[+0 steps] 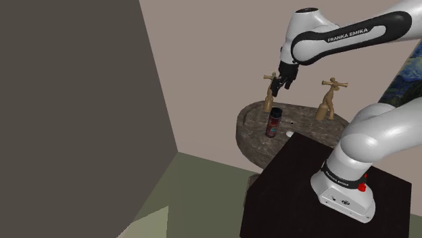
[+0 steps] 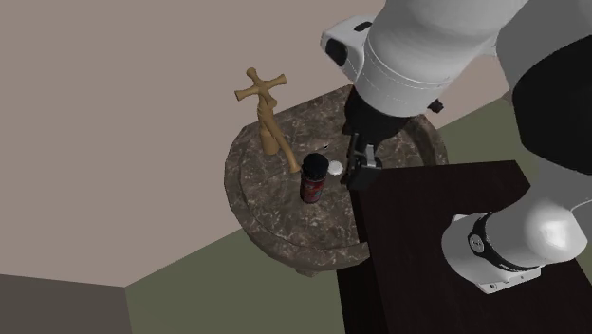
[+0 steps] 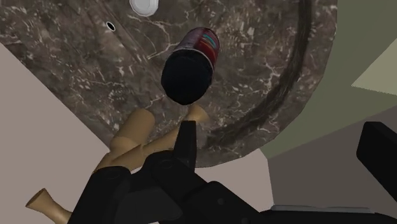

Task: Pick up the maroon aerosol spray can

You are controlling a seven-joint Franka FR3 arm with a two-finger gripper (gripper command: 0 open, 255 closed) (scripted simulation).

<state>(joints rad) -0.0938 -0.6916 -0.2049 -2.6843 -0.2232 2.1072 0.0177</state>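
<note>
Fingers (image 3: 186, 147) of the gripper (image 1: 282, 84) are spread wide; nothing is held or touched. The dark red spray can (image 1: 272, 122) is seen upright in the marble basin (image 1: 251, 143), at the gripper's 6 o'clock in the shoulder view.

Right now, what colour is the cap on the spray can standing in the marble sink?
The cap is black, clearest in the wrist view.
</note>
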